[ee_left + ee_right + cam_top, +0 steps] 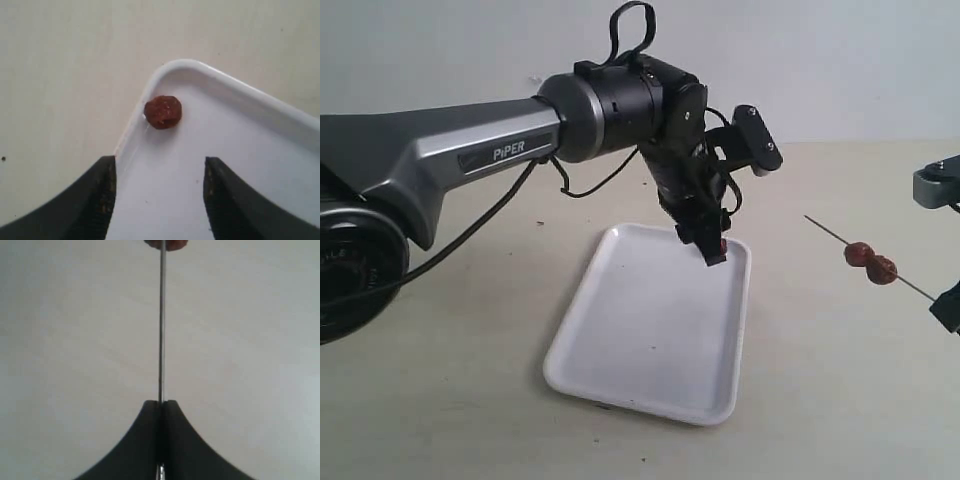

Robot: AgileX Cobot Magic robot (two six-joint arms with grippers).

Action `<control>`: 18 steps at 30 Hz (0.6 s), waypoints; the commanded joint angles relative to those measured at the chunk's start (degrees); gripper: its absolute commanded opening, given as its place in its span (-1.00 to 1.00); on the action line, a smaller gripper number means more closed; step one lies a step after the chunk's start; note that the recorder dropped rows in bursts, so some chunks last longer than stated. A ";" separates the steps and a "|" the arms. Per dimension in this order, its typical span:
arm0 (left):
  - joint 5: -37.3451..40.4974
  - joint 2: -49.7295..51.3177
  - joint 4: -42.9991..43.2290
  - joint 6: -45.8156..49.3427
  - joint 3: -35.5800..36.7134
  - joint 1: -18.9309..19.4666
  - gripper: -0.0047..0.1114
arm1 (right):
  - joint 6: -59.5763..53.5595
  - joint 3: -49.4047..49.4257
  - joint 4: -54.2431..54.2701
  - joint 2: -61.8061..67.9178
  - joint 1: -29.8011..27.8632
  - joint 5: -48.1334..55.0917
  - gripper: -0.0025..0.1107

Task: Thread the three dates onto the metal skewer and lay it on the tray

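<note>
One loose date (163, 112) lies in a corner of the white tray (235, 82), close against its rim. My left gripper (160, 162) hangs open just above that corner, short of the date, with nothing between its fingers. In the exterior view the left gripper (713, 245) is over the far right corner of the tray (640, 330). To the right, the metal skewer (830, 235) is held slanting in the air with two dates (871, 261) threaded side by side on it. My right gripper (161, 402) is shut on the skewer (161, 330).
The tray lies on a bare beige tabletop. The left arm's grey body reaches in from the left edge with loose black cables around its wrist. The right gripper (948, 305) is at the view's right edge, beside a grey part of that arm.
</note>
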 commanded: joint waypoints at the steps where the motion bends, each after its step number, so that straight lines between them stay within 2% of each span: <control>1: -2.19 -1.12 2.80 -6.33 -0.48 -0.17 -0.01 | 0.37 -0.23 -0.49 0.80 -0.35 -0.87 -0.96; 6: -1.20 -1.66 3.80 -8.44 -0.48 -0.06 -0.01 | 0.37 -0.23 -0.83 0.80 -0.35 -2.13 -0.96; 10: -0.01 -1.30 3.71 -14.15 -0.48 -0.16 -0.01 | 0.46 -0.23 -1.09 0.80 -0.35 -3.21 -0.96; 15: 3.65 -0.79 3.94 -30.22 -4.23 0.42 -0.01 | 0.60 -0.23 -1.18 0.80 -0.35 -4.22 -0.96; 16: 5.26 -0.33 3.67 -36.17 -6.70 0.54 -0.01 | 0.59 -0.23 -1.18 0.80 -0.35 -4.07 -0.96; 18: 7.12 0.48 -0.37 -42.80 -9.50 0.91 -0.01 | 0.93 -0.23 -1.18 0.80 -0.35 -3.63 -0.96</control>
